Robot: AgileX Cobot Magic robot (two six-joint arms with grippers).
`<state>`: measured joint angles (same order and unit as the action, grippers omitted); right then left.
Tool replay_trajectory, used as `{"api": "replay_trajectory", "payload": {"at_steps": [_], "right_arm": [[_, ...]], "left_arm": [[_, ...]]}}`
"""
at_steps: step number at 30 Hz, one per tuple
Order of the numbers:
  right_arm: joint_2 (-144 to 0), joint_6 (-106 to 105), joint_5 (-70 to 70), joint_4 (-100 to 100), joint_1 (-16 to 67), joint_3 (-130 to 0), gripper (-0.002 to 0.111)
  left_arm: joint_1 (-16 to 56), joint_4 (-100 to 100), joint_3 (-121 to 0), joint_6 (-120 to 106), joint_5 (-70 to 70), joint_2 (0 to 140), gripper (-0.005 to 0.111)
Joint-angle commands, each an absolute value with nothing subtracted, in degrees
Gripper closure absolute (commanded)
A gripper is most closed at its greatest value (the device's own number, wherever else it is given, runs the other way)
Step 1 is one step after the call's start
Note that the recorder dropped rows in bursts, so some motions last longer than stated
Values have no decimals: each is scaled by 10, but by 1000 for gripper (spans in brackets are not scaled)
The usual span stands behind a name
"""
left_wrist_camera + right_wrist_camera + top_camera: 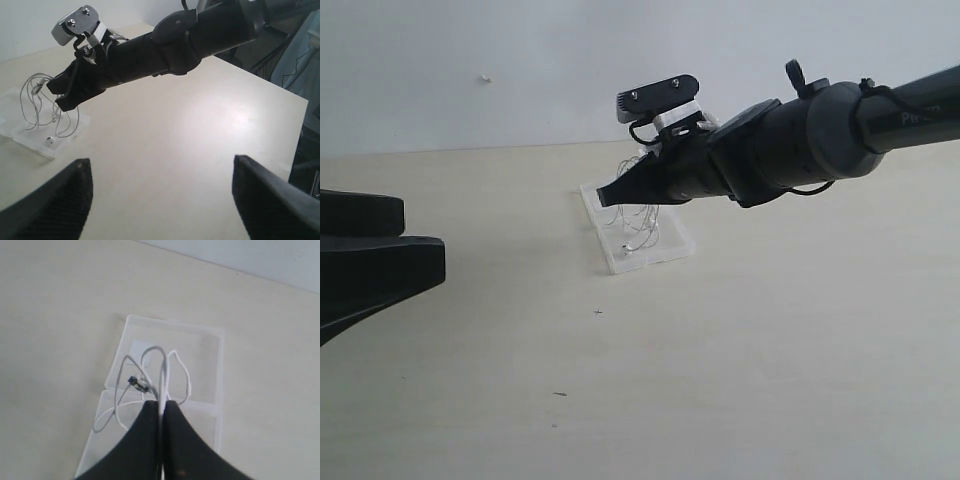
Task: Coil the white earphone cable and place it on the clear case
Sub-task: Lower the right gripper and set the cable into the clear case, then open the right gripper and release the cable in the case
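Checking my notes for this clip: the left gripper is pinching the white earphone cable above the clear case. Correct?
No: the right gripper is pinching the white earphone cable above the clear case, as the right wrist view shows.

White earphone cable point(163, 371): thin wire, bunched in loose loops, pinched at top by right gripper point(160, 405), strands dangling, lower ends reaching clear case point(205, 360). Case lies open flat, two transparent hinged halves side by side, small white label on one half. Loops hang over hinge line.
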<state>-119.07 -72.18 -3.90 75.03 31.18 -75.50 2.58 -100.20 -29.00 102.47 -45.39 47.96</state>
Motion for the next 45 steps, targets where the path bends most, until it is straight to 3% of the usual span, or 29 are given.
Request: {"api": "replay_trajectory", "payload": {"at_steps": [1, 11, 24, 33, 39, 45], "right_arm": [[-1190, -719, -66, 746, 309, -759, 108], [-1195, -719, -42, 748, 309, -758, 102], [-1201, -718, -32, 748, 309, -758, 74], [-1201, -719, -30, 748, 309, -758, 64], [-1201, -719, -32, 744, 309, -759, 42], [-1202, -726, -34, 744, 309, -759, 35]], "left_arm": [[25, -999, -288, 1022, -454, 476, 33], [25, -999, -288, 1022, -454, 476, 33], [25, -999, -288, 1022, -454, 476, 33], [25, -999, -288, 1022, -454, 476, 33], [25, -999, -288, 1022, -454, 476, 33], [25, -999, -288, 1022, -454, 476, 33]]}}
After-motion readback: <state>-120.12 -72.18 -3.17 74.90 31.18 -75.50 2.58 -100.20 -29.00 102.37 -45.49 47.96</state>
